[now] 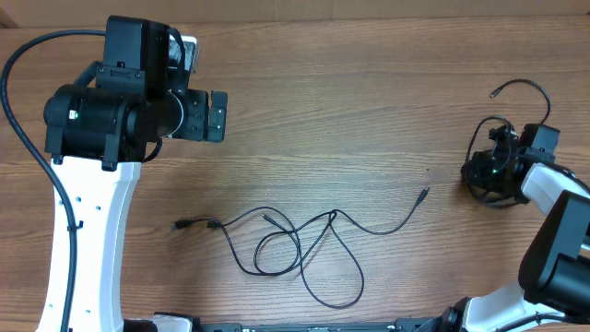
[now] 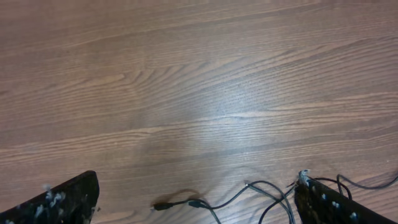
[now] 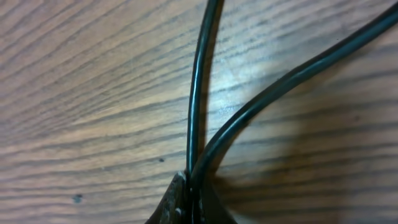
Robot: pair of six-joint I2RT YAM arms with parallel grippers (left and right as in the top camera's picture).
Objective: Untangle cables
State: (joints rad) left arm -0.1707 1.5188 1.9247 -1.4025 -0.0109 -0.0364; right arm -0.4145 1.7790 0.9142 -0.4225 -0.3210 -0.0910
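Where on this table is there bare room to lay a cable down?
Widest bare wood: the far side and middle of the table, between the left claw and right claw. A smaller patch lies between the looped cables and the right claw. Crowded: the near centre loops and the cord bunched at the right claw.

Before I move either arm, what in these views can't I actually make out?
Overhead: tangled cables, strands too thin to tell which lies on top at crossings.
Left wrist: the same tangle is cut off by the bottom edge.
Right wrist: right end effector cropped by the bottom edge; pinched strands leave the frame, so one cable or two is unclear.
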